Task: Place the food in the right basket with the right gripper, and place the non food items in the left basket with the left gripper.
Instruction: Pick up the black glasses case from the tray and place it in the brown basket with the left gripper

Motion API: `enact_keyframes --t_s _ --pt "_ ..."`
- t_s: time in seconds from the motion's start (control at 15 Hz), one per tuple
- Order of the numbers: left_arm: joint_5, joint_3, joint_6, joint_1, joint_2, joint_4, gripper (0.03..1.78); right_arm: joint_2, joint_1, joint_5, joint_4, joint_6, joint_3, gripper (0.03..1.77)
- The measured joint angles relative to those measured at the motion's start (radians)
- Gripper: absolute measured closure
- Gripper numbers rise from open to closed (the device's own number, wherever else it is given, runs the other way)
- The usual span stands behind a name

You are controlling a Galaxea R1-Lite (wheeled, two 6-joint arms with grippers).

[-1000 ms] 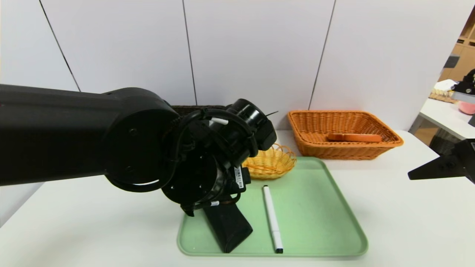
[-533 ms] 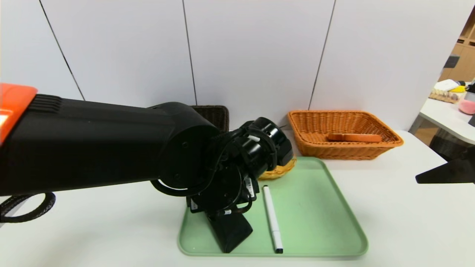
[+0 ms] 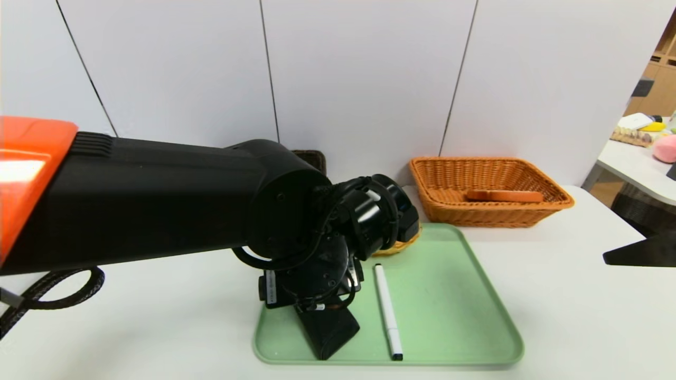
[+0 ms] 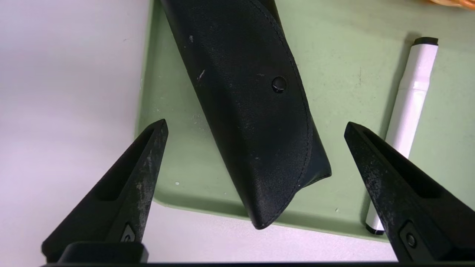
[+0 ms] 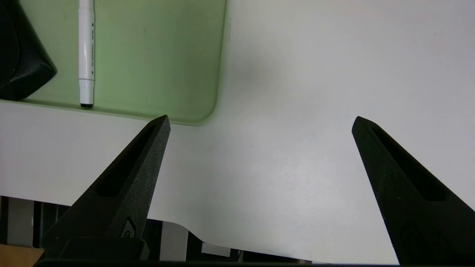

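1. Left wrist view: my left gripper (image 4: 256,128) hangs over the near end of the black case (image 4: 256,111) on the green tray (image 4: 345,55), fingers (image 4: 148,155) spread wide and empty, one on each side of the case and not touching it.
2. The white marker (image 4: 408,107) lies just beyond the far finger on the same tray, beside the case. Both count as non-food, so I judge both still have to go to the left basket (image 3: 311,157), of which only a dark corner shows behind my arm.
3. The small yellow basket (image 3: 393,247) sits ahead of the fingers at the tray's far end, mostly hidden; I cannot tell whether it holds anything.
4. The right basket (image 3: 438,182) already holds an orange-brown food piece (image 3: 504,196), so the food half looks done as far as I can see.
5. My right gripper (image 5: 259,122) hovers over bare desk (image 5: 297,92) off the tray's near corner, fingers apart, carrying nothing.
6. By my estimate about half is finished; closing on the case comes next.
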Motion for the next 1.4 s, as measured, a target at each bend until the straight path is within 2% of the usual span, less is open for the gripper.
enact_keyframes --t_s 0.93,1.4 --pt "-0.014 -0.042 -0.096 0.038 0.086 0.008 0.12 -0.050 0.000 0.000 -0.002 -0.005 0.022 0.11" --pt "-0.023 -0.071 -0.098 0.054 0.124 0.047 0.12 -0.053 0.000 0.003 -0.002 -0.005 0.022 0.11"
